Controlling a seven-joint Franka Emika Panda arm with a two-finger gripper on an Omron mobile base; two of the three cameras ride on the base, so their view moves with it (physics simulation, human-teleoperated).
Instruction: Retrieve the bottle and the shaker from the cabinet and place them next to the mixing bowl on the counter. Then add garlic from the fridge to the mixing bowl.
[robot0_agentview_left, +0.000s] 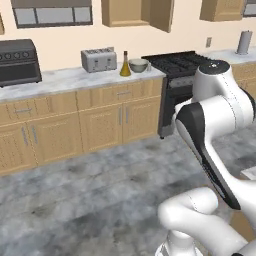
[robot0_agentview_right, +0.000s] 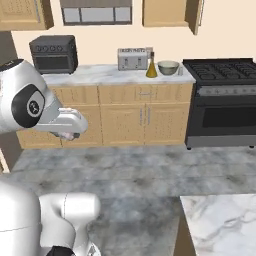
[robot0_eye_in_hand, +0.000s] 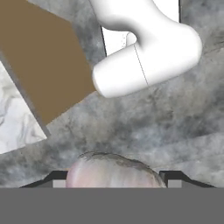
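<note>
One garlic bulb (robot0_eye_in_hand: 114, 170) pinched between the half-open gripper's (robot0_eye_in_hand: 114, 183) jaws, above grey stone floor (robot0_eye_in_hand: 175, 131).

No writing, label, brand, number or sign can be read anywhere. The toaster (robot0_agentview_right: 133, 59) on the counter (robot0_agentview_right: 100, 75), the dark oven (robot0_agentview_right: 54, 53) left of the toaster and the bottle (robot0_agentview_right: 151, 67) to its right all carry blank faces.

Even, bright rendered light, soft faint shadows, slightly blurry low-resolution frames, no glare.
</note>
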